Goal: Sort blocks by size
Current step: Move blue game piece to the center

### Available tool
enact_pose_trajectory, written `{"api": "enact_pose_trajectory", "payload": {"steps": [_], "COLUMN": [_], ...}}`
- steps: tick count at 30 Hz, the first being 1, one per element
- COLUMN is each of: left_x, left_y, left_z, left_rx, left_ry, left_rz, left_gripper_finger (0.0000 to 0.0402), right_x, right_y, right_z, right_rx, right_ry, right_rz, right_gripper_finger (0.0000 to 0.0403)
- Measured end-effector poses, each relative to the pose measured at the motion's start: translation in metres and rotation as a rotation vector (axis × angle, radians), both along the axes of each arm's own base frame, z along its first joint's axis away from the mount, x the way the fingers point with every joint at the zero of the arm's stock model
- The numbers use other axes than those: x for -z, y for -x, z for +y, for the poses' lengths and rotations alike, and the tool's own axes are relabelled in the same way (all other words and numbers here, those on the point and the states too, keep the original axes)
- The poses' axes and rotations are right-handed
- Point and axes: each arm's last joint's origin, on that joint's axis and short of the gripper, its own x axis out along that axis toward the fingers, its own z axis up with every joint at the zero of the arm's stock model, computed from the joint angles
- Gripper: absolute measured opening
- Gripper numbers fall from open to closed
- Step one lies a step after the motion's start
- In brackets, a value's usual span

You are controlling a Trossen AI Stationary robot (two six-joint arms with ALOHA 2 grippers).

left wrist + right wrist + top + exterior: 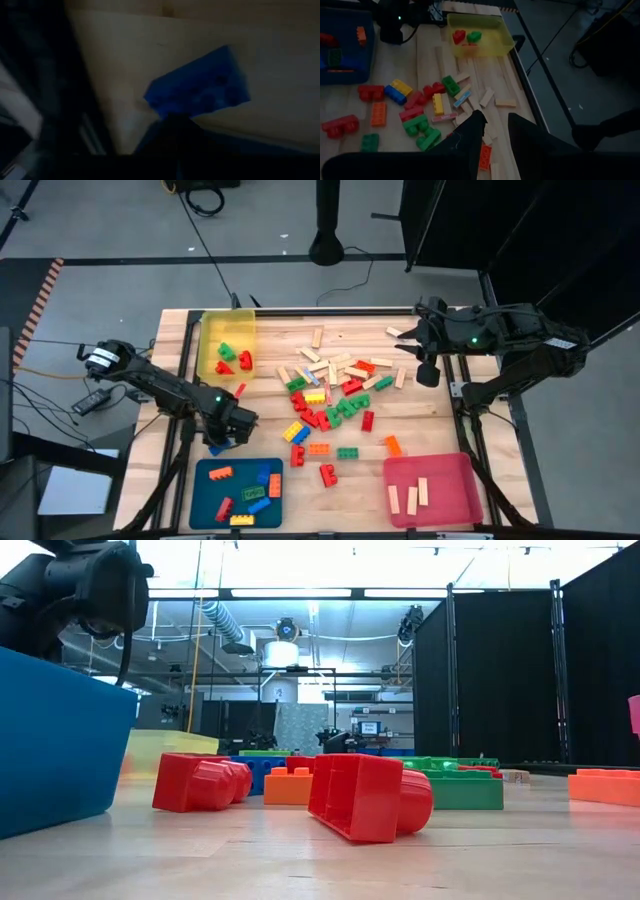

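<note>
The left gripper (218, 442) was shut beside a blue block (200, 87) near the blue tray (203, 498). The right gripper (495, 125) waited, fingers apart, holding nothing.

Left gripper (222, 442) shut low; right gripper (400, 340) raised.

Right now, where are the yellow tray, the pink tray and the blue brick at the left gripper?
yellow tray (212, 330): high view, bare floor near its far left corner.
pink tray (447, 473): high view, bare floor.
blue brick (200, 87): left wrist view, studded top face.
</note>
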Motion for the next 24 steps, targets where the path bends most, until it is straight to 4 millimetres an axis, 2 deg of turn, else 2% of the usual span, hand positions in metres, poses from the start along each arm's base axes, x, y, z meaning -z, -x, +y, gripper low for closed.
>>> {"api": "enact_pose_trajectory", "payload": {"steps": [9, 12, 17, 20, 24], "left_x": [0.015, 0.010, 0.000, -0.029, -0.056], "left_y": [-0.014, -0.036, -0.069, -0.092, -0.103], "left_z": [0.005, 0.012, 0.036, 0.051, 0.060], "left_rx": [-0.077, -0.089, -0.165, -0.164, -0.115], "left_ry": [0.018, -0.082, -0.446, -0.579, -0.634], "left_rz": [-0.208, -0.462, -0.879, -1.224, -1.549], "left_gripper_finger": [0.0000, 0.0000, 0.0000, 0.0000, 0.0001], "right_x": [0.001, 0.001, 0.000, -0.001, -0.004], "right_y": [0.001, 0.001, 0.000, -0.001, -0.005], "right_z": [0.000, 0.000, -0.003, -0.005, -0.008], "right_rx": [0.001, -0.003, 0.006, 0.020, 0.040], "right_ry": [0.003, 0.008, 0.014, 0.013, 0.006], "right_rz": [0.019, 0.021, 0.003, -0.013, -0.051], "right_gripper_finger": [0.0109, 0.0109, 0.0109, 0.0109, 0.0109]}}
